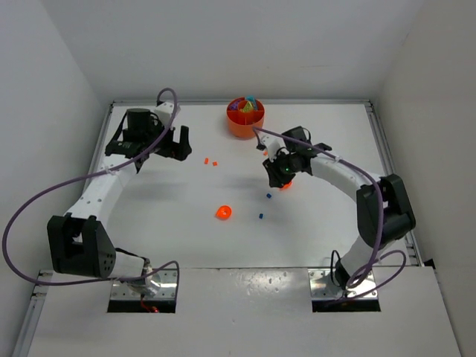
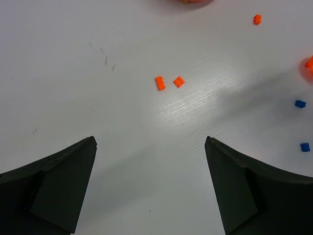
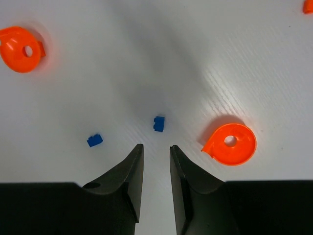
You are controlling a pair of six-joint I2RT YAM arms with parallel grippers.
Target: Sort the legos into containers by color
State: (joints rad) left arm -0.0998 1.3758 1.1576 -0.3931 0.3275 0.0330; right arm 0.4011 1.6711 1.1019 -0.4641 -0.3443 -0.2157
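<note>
The round orange dish (image 1: 237, 129) stands at the far middle with purple, green and cyan legos in its compartments. My right gripper (image 1: 274, 175) hovers low, jaws a narrow gap apart and empty (image 3: 156, 147). A blue lego (image 3: 159, 123) lies just ahead of its tips, and another blue lego (image 3: 95, 140) lies to the left. They also show in the top view (image 1: 268, 196), (image 1: 261, 216). My left gripper (image 1: 175, 149) is wide open and empty (image 2: 150, 139). Two small orange legos (image 2: 160, 83), (image 2: 179, 82) lie ahead of it.
Two rounded orange pieces lie on the table (image 3: 229, 144), (image 3: 19, 49); one shows mid-table from above (image 1: 224, 213). Another small orange lego (image 2: 257, 19) lies near the dish. White walls enclose the table on three sides.
</note>
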